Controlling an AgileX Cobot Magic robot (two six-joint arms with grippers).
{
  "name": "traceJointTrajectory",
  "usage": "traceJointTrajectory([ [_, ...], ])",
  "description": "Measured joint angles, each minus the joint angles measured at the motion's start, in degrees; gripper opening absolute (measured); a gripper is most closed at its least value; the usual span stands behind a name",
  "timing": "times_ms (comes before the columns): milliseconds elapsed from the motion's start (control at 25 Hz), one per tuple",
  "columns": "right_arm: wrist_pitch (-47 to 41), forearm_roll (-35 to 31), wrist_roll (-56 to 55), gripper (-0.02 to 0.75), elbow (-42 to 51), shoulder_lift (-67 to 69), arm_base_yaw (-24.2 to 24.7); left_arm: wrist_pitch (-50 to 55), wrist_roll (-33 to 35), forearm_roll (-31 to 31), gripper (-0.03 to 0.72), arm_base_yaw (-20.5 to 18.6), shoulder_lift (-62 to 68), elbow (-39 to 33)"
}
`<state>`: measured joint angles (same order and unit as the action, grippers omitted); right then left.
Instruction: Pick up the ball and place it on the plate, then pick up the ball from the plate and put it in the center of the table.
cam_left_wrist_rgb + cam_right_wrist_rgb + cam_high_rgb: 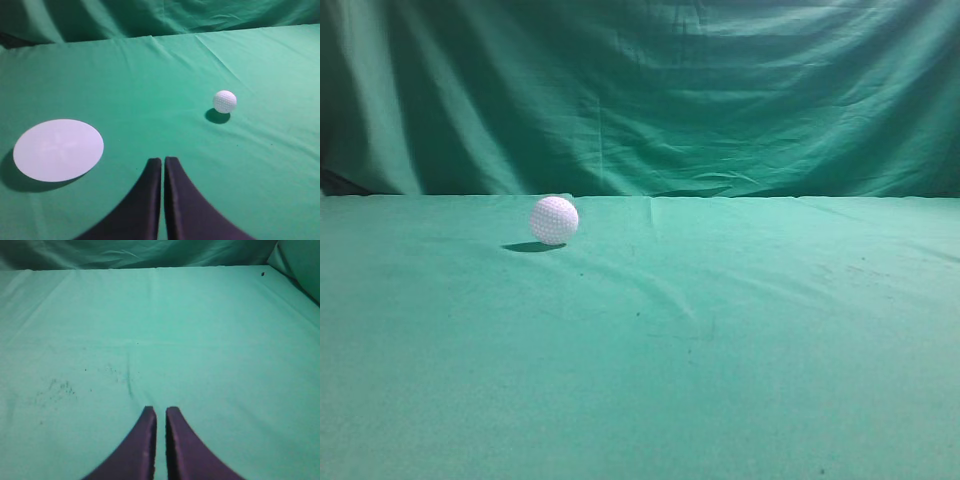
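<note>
Golf ball (554,220) at rest on teal table (720,350), left of centre in the exterior view; both grippers drawn back and empty.

Left wrist view, left to right: pale round plate (58,149) flat on the cloth, shadow under its near left edge; left gripper (163,162) at bottom centre, black fingers all but touching at the tips with only a thin slit between, nothing held; ball up to the right, well apart from plate and fingertips, dark shadow just beneath it. Right wrist view: faint dark specks (60,387) on the cloth at left; right gripper (160,411) at bottom centre, tips nearly together with a narrow gap, nothing held; darker folded backdrop (640,90) behind the far table edge.
</note>
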<state>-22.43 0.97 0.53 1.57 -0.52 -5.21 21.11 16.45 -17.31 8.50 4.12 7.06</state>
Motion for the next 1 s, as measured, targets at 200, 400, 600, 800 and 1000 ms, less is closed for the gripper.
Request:
traceJointTrajectory([
  [200, 0.0, 0.0, 0.0, 0.065, 0.0, 0.0, 0.0, -1.7, -5.38, 6.04, 0.0, 0.0, -4.35, -5.03],
  [400, -0.09, 0.0, -0.1, 0.065, 0.0, 0.0, 0.0, -2.25, -10.53, 10.8, 0.0, 0.0, -4.72, -8.27],
  [600, -0.09, 0.0, -0.1, 0.065, 0.0, 0.0, 0.0, -1.89, -11.58, 15.29, 0.0, 0.0, -4.71, -8.27],
  [800, -0.09, 0.0, -0.1, 0.065, 0.0, 0.0, 0.0, -1.52, -11.58, 15.41, 0.0, 0.0, -4.71, -8.27],
  [1000, -0.09, 0.0, -0.1, 0.065, 0.0, 0.0, 0.0, -1.52, -11.58, 15.41, 0.0, 0.0, -4.71, -8.27],
])
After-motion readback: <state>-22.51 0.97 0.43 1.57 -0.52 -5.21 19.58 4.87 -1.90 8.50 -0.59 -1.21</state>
